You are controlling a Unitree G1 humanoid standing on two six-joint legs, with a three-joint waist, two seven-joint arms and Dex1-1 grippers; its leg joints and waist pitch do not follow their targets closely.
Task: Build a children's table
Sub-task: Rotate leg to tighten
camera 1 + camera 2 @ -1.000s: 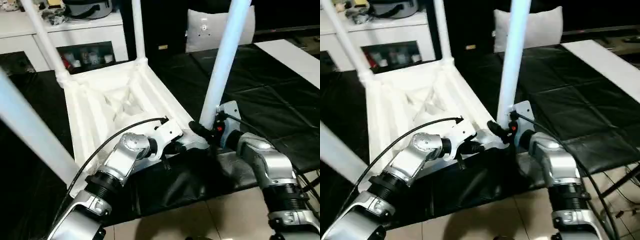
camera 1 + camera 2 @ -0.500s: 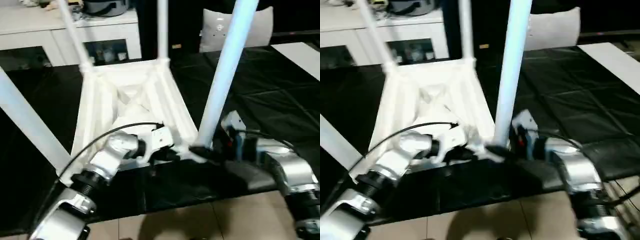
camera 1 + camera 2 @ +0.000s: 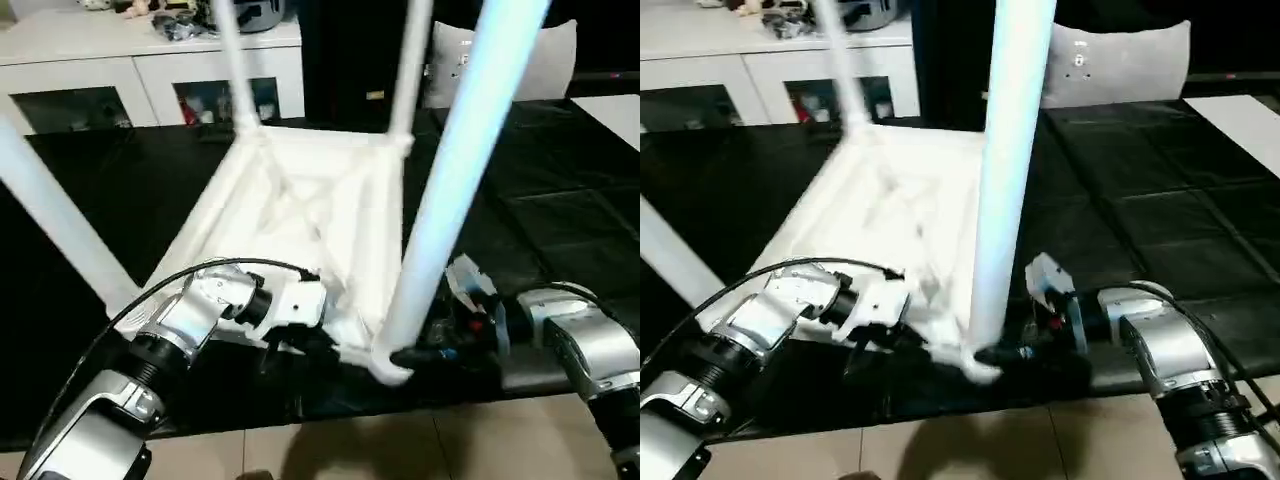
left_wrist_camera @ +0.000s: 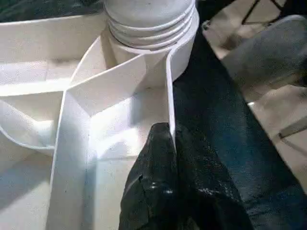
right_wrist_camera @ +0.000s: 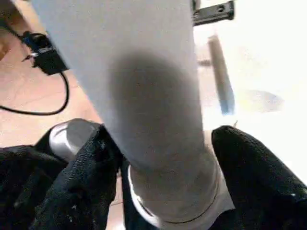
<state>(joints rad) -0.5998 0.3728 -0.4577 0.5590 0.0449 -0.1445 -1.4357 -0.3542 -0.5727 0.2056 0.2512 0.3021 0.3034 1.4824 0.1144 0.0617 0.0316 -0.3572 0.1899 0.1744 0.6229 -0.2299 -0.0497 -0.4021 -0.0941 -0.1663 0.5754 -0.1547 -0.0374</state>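
The children's table (image 3: 300, 215) is lying upside down on the black mat (image 3: 560, 200), its legs standing up. The near leg (image 3: 455, 180) is being clamped at its base by the right gripper (image 5: 158, 158). The rim wall is being pinched by the left gripper (image 4: 172, 143). The leg should be kept upright while being turned.

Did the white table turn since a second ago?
Yes. The table top has swung: its far corner slid rightward past the white cabinet, though the camera moved too.

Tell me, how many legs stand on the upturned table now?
4: near-right leg between the right gripper's fingers, near-left leg, far-left leg, far-right leg.
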